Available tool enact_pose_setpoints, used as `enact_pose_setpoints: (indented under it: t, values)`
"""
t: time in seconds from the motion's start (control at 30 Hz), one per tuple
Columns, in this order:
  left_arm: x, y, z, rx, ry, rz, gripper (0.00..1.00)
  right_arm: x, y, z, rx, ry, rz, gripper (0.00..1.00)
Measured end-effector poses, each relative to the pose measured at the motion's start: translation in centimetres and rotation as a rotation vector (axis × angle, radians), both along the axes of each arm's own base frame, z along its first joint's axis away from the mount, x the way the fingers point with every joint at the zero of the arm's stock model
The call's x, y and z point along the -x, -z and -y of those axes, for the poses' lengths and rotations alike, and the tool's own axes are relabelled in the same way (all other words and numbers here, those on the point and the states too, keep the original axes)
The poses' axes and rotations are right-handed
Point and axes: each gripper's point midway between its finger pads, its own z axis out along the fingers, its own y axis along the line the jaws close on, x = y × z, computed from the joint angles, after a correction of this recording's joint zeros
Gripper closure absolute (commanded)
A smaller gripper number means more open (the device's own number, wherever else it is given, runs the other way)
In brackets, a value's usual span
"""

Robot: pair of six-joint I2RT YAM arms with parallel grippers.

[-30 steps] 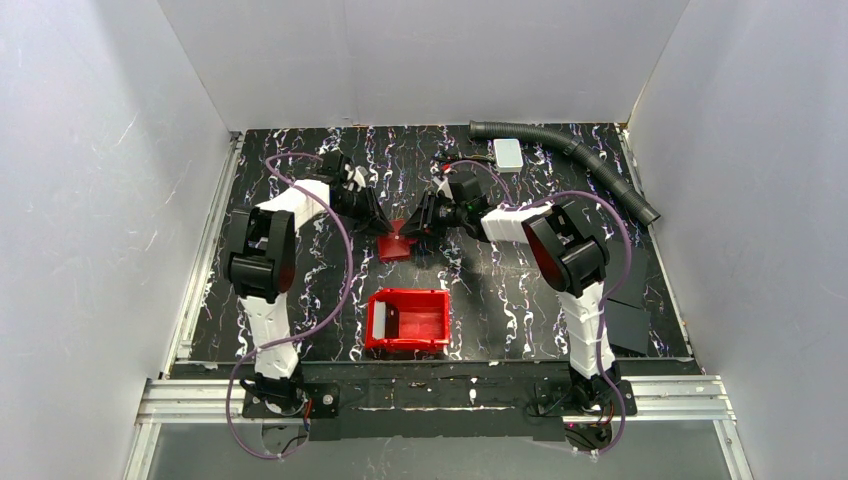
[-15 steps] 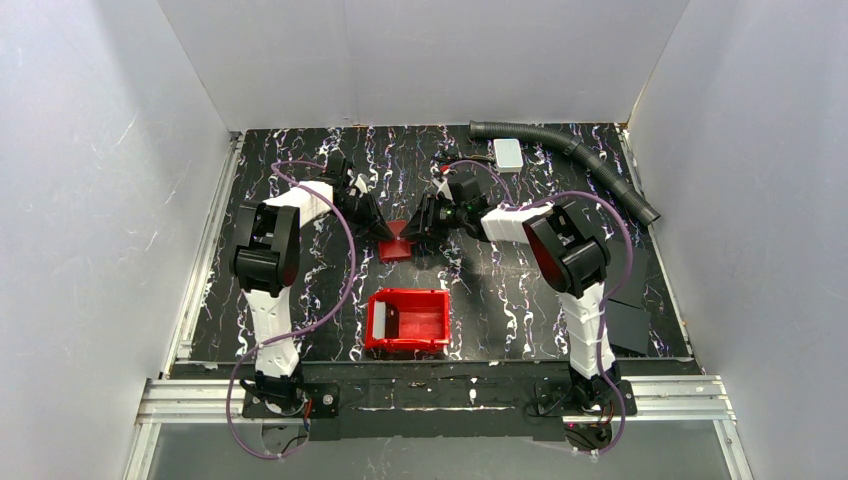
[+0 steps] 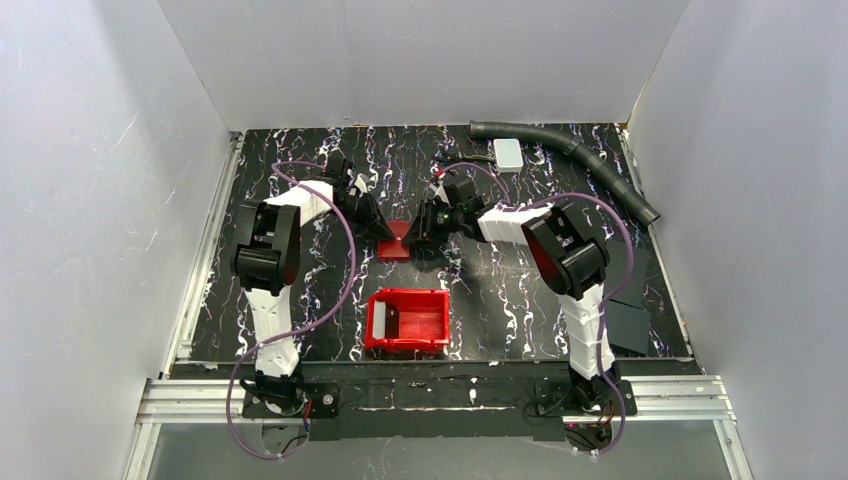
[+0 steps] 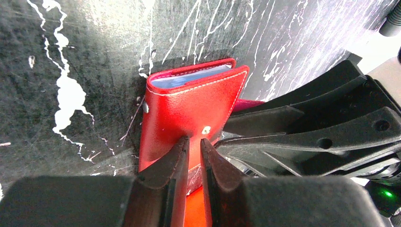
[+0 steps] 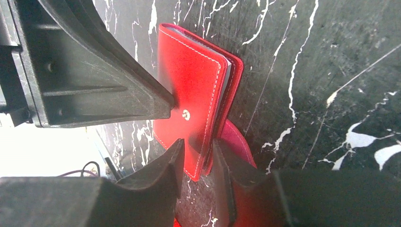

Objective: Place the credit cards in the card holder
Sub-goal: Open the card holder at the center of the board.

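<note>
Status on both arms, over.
Left tool shut, tips on card holder cover. Right tool pinching its edge. Cards visible inside. Nothing blocking.

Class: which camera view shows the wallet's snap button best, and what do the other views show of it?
Right wrist: the snap button sits clear on the wallet cover. Left wrist shows the button too, but crowded by the left gripper. From the top it is too small to see.

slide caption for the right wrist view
right hand pinching the folded red card holder by its edge, left hand at its cover
</note>
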Motion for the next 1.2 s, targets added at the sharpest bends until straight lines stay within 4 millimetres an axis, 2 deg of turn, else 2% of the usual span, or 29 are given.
enact_pose_setpoints:
  t: [0.17, 0.3, 0.47, 0.57, 0.63, 0.73, 0.83, 1.03, 1.2]
  values:
    - [-0.1, 0.0, 0.0, 0.003, -0.003, 0.001, 0.86, 0.0, -0.3, -0.2, -0.023, 0.015, -0.032, 0.72]
    - [-0.2, -0.1, 0.0, 0.005, -0.003, 0.004, 0.86, -0.2, -1.4, -0.9, -0.079, 0.020, -0.039, 0.76]
    - [-0.2, -0.1, 0.1, 0.004, 0.000, 0.011, 0.84, -0.5, -2.6, -1.7, -0.139, 0.022, -0.036, 0.87]
    - [-0.2, -0.2, -0.2, -0.017, 0.007, 0.026, 0.79, -0.5, -2.4, -1.8, -0.145, 0.028, -0.048, 0.92]
    - [-0.3, -0.5, -0.6, -0.040, 0.013, 0.045, 0.71, -0.6, -2.5, -1.8, -0.149, 0.029, -0.050, 0.95]
    - [-0.3, -1.8, -1.2, -0.060, 0.014, 0.086, 0.56, -0.6, -2.6, -2.0, -0.156, 0.028, -0.045, 0.99]
    - [-0.4, -4.3, -1.9, -0.069, 0.014, 0.157, 0.45, -0.3, -2.6, -2.2, -0.155, 0.021, -0.045, 0.99]
    - [-0.2, -9.1, -3.6, -0.066, -0.022, 0.261, 0.38, -0.2, -2.3, -2.1, -0.130, 0.011, -0.031, 0.99]
    - [0.3, -9.1, -3.9, -0.075, -0.025, 0.242, 0.36, -0.2, -2.0, -2.0, -0.098, 0.010, -0.022, 0.99]
